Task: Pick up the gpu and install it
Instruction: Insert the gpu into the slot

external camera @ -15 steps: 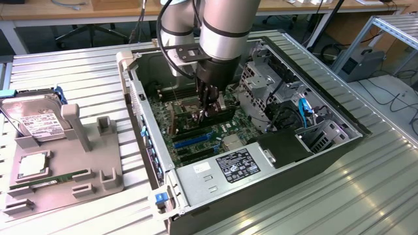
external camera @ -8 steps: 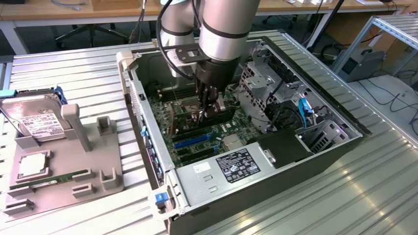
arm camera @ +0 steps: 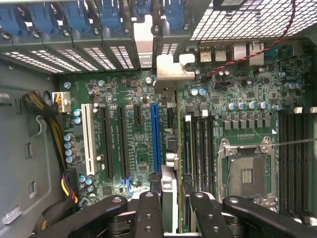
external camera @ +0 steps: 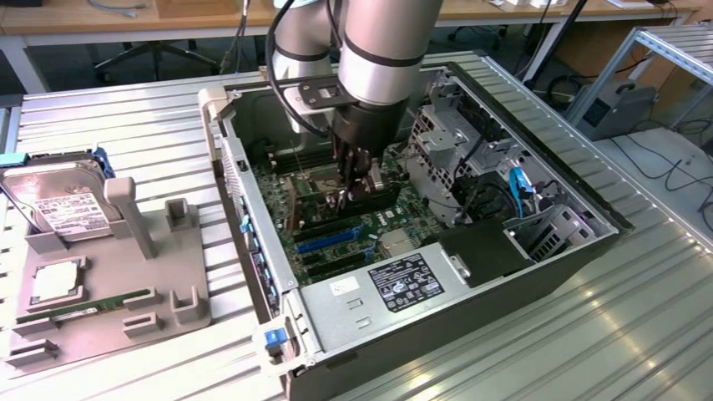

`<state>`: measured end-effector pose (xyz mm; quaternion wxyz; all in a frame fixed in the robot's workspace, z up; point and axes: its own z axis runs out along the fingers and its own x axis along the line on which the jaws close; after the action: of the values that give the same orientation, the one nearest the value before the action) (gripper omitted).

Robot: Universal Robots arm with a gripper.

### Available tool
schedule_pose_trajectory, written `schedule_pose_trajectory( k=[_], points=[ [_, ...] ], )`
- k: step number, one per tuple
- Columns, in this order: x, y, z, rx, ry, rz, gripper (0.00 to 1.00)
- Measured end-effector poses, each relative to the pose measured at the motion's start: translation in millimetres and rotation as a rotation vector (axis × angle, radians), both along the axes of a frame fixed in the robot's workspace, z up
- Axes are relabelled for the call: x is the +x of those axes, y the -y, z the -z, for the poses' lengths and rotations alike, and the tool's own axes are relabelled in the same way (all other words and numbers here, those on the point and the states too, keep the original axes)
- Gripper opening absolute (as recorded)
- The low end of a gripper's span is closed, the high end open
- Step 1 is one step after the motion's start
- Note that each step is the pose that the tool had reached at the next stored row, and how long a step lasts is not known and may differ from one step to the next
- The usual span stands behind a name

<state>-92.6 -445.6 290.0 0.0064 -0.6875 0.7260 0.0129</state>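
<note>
My gripper [external camera: 354, 185] reaches down inside the open computer case [external camera: 240, 175], over the green motherboard [external camera: 334, 225]. It is shut on the gpu [external camera: 375, 180], which I hold on edge. In the wrist view the gpu [arm camera: 170, 196] runs edge-on away from my gripper [arm camera: 172, 208], a finger [arm camera: 148, 208] on each side. Its silvery end bracket [arm camera: 174, 69] reaches the case's rear slot openings. The card lies just beside the long blue slot [arm camera: 155, 139], on the side toward the black memory slots [arm camera: 198, 144]. Whether it touches the board I cannot tell.
The power supply [external camera: 390, 288] fills the case's near end and a drive cage [external camera: 446, 142] stands on the exterior view's right. Outside the case, a grey holder [external camera: 112, 276] carries a hard drive [external camera: 67, 209] and a green memory stick [external camera: 95, 305]. Yellow and black cables [arm camera: 54, 134] run along the board's edge.
</note>
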Motion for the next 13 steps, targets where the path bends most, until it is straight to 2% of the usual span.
schedule_pose_trajectory(
  k=[13],
  points=[
    [-2.3,0.4,1.7,0.0003,0.0001,0.0,0.27]
  ],
)
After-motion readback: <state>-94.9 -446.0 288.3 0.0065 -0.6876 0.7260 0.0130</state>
